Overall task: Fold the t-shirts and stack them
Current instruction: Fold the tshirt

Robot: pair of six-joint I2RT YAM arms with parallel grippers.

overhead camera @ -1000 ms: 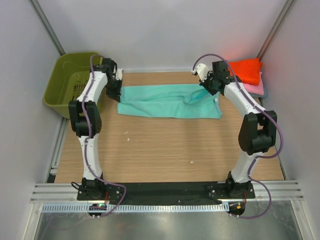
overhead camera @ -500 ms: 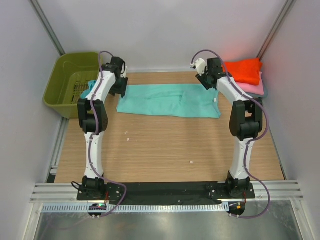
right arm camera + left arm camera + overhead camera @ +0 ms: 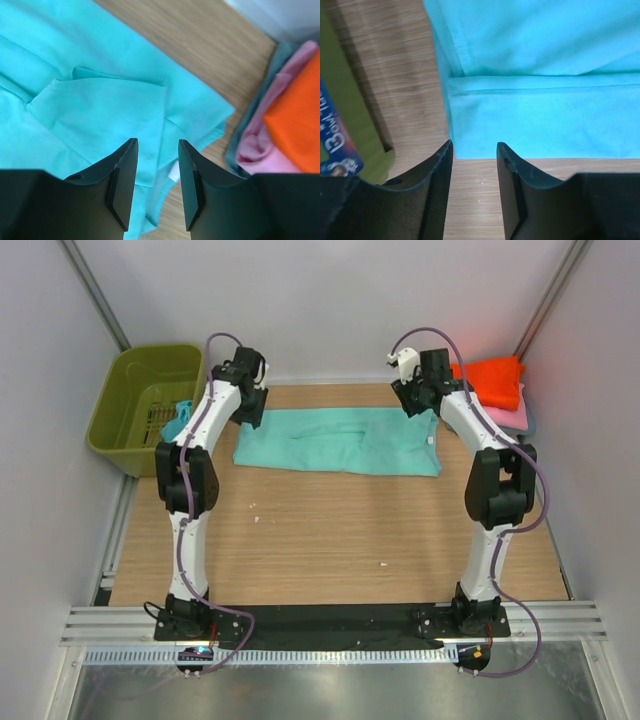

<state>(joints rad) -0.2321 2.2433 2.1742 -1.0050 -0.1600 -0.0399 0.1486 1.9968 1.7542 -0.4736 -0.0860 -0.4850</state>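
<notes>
Your left gripper [image 3: 474, 147] and right gripper [image 3: 157, 145], closed on the teal t-shirt [image 3: 335, 440] a second ago, are now hanging part-open and empty over its ends, the shirt lying flat across the frame's upper middle.

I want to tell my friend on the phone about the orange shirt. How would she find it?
Look at the wooden table, then go to its far right corner. A small pile of folded shirts lies there, and the orange shirt is on top. It is the only bright orange thing; a pink shirt lies under it.
</notes>
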